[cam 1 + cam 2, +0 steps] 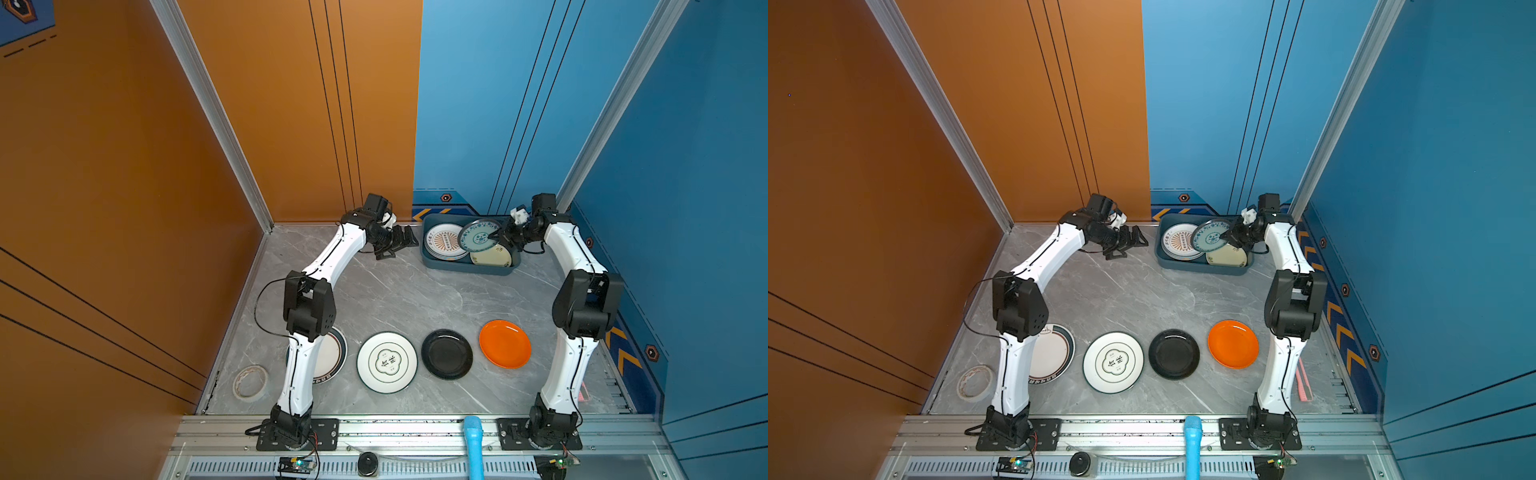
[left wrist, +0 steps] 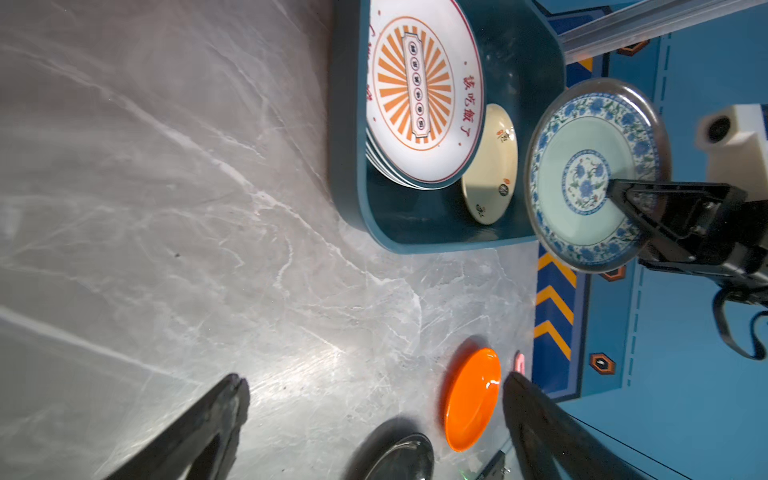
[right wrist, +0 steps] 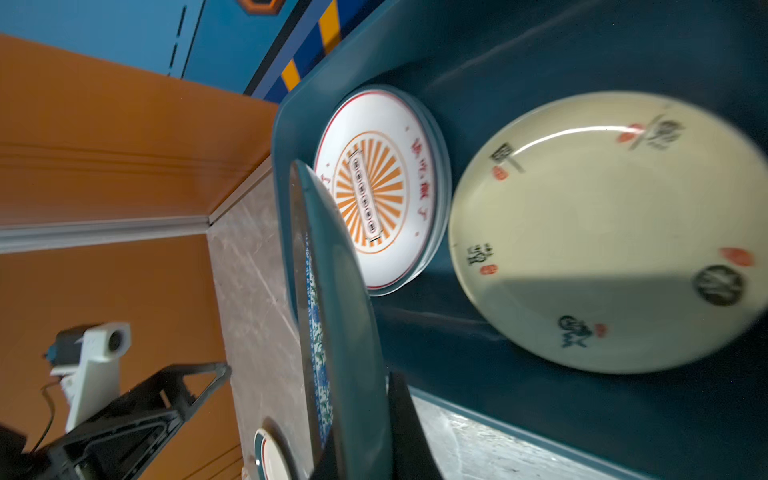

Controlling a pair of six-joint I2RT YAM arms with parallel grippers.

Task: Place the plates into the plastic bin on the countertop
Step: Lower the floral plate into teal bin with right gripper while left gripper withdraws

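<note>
We log right gripper (image 1: 496, 237) clamped on teal-patterned plate (image 1: 475, 237) over plastic bin (image 1: 465, 270), left gripper (image 1: 402, 245) spread wide, empty; next: lower, release.

Teal bin (image 1: 465, 269) at countertop (image 1: 395, 291) rear, holding sunburst stack (image 1: 441, 242) and cream plate (image 1: 493, 257); patterned plate (image 1: 477, 236) held tilted above them. Flat in front row: dark-rimmed plate (image 1: 333, 356), emblem plate (image 1: 387, 362), black plate (image 1: 446, 354), orange plate (image 1: 505, 344).

Only clean read: red characters 该吃饭了 on the rim of the sunburst plate (image 2: 424, 87), in the left wrist view. Its centre cartouche holds a column of small characters, too small to read. Cream plate (image 3: 602, 232) — black brush marks with red seals, illegible. Emblem plate (image 1: 387, 362) and dark-rimmed plate (image 1: 1054, 353) — lettering there, unreadable.
</note>
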